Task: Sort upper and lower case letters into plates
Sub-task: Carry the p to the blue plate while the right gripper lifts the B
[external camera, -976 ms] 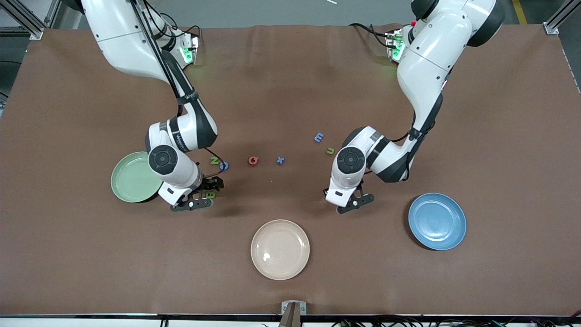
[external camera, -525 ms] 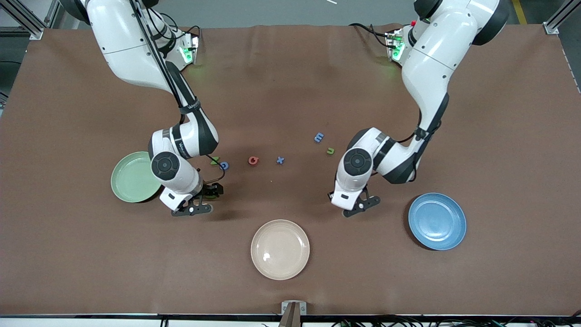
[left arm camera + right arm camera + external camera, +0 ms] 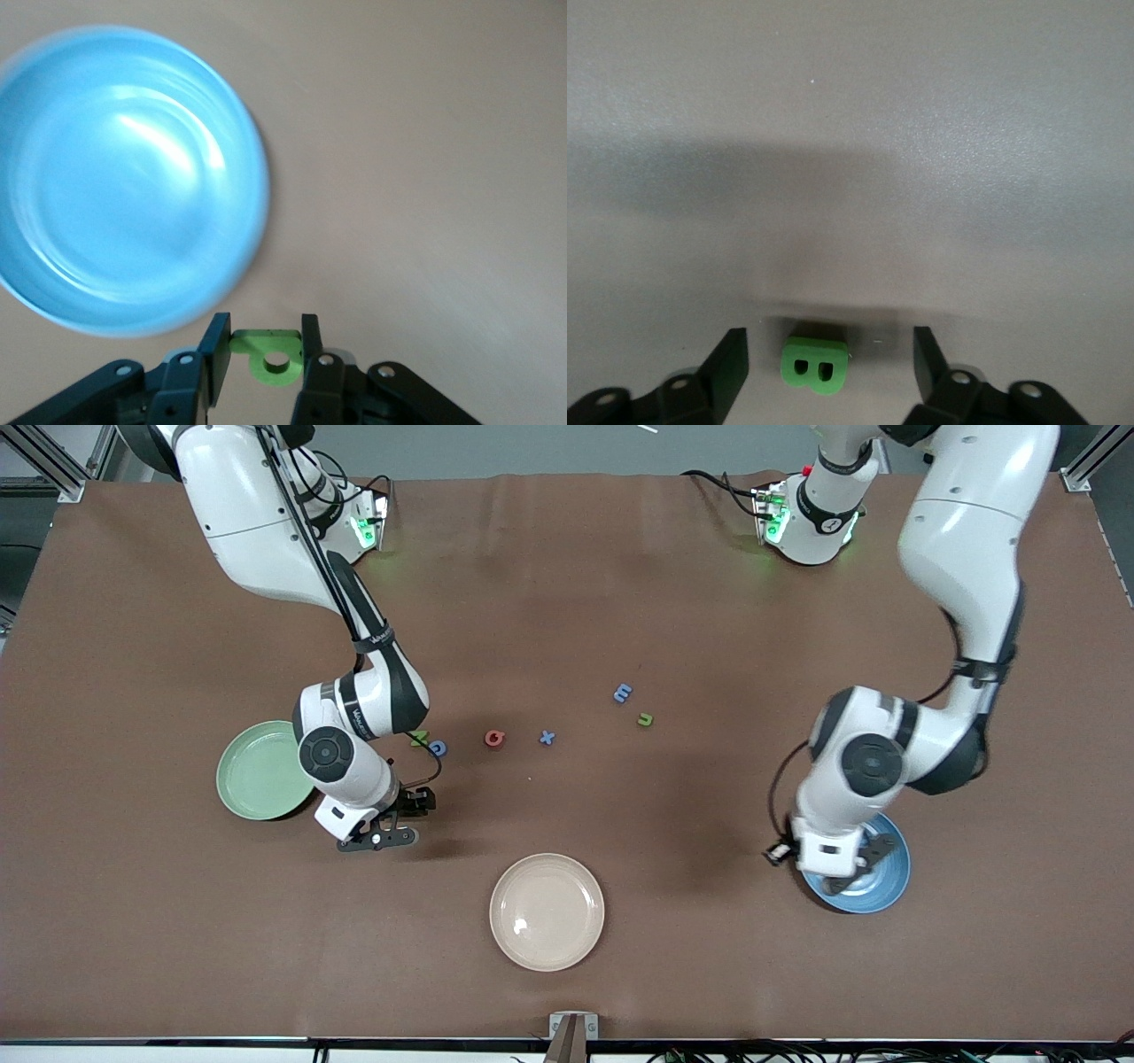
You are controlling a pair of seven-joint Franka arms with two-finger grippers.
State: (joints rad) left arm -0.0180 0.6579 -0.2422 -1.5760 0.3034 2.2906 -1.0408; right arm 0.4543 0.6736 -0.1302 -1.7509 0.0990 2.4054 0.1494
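- Toward the right arm's end of the table, the mint green plate (image 3: 257, 772) lies empty.
- Just beside it, the right gripper (image 3: 829, 367) straddles a green B (image 3: 815, 364), fingers apart, not touching it.
- Mid-table lie six loose letters (image 3: 494, 738).
- Over the blue plate (image 3: 893, 877), the left gripper (image 3: 263, 356) pinches a green letter (image 3: 270, 355).

Down on the surface (image 3: 567, 584), the toy letters read clearly enough: a green B (image 3: 814, 364) sits between the right gripper's (image 3: 830, 363) spread fingers. In the row toward the right arm's end, a blue x (image 3: 547, 737) and a red G (image 3: 494, 738). Farther up, a blue letter (image 3: 624, 693) reads like an m turned sideways, with a green n (image 3: 645, 719) beside it. Small lettering on the right arm's forearm (image 3: 376, 638) is there but too small to read.
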